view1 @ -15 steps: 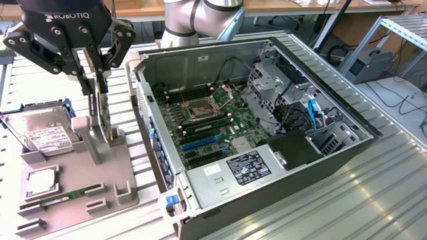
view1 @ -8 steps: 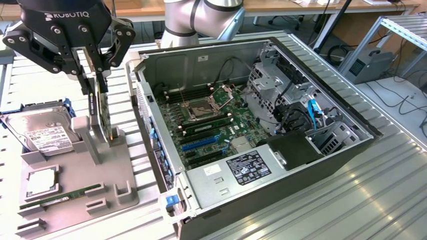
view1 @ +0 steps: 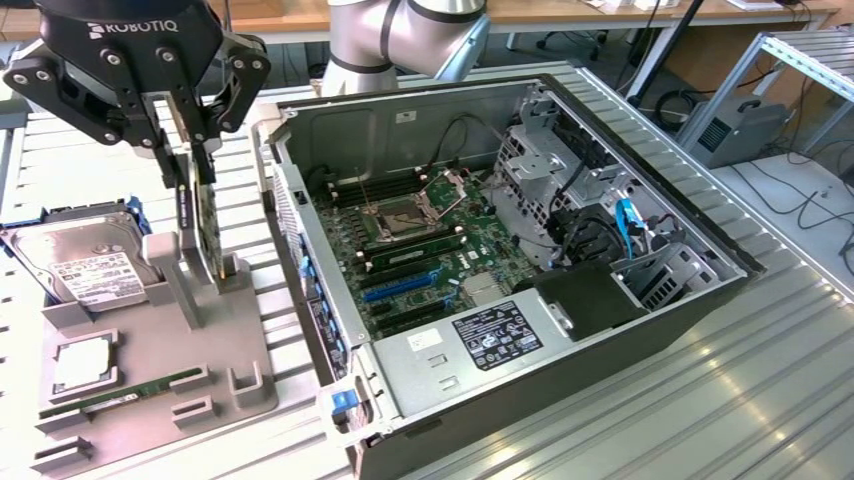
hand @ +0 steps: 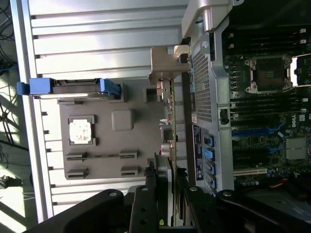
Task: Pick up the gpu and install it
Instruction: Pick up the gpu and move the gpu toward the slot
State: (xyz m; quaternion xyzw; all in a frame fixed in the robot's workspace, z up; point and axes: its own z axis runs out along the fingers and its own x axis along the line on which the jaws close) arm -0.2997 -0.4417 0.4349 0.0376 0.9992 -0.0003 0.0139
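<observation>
- Here, at the exterior view's far left, the hard drive point(view1: 87, 265) point(hand: 73, 88) stands in its blue caddy at the far end of the grey holder point(view1: 160, 350) point(hand: 104, 104).
- Nearer on the same holder a processor chip point(view1: 83, 365) point(hand: 81, 131) lies flat in a square pocket, and nearer again the RAM stick point(view1: 120, 393) point(hand: 102, 156) rests between small supports.
- Towards the holder's right side, the gpu point(view1: 210, 225) point(hand: 170, 121) stands on edge, its lower edge down in the holder's slot, just beside the case.
- The tool point(view1: 187, 165) point(hand: 165, 189) hangs straight above it, its fingers point(view1: 167, 150) pressed on either side of the card's top edge, so it is clamped on the gpu.
- The grey arm point(view1: 400, 40) rises behind, at the far side.
- Right of the holder the open computer case point(view1: 347, 130) lies on its side on the ribbed metal desk point(view1: 667, 400) point(hand: 97, 39).
- Inside it the motherboard point(view1: 427, 250) point(hand: 262, 121) faces up, with an open processor socket and blue slots.
- A labelled grey box sits at the case's near end.
</observation>
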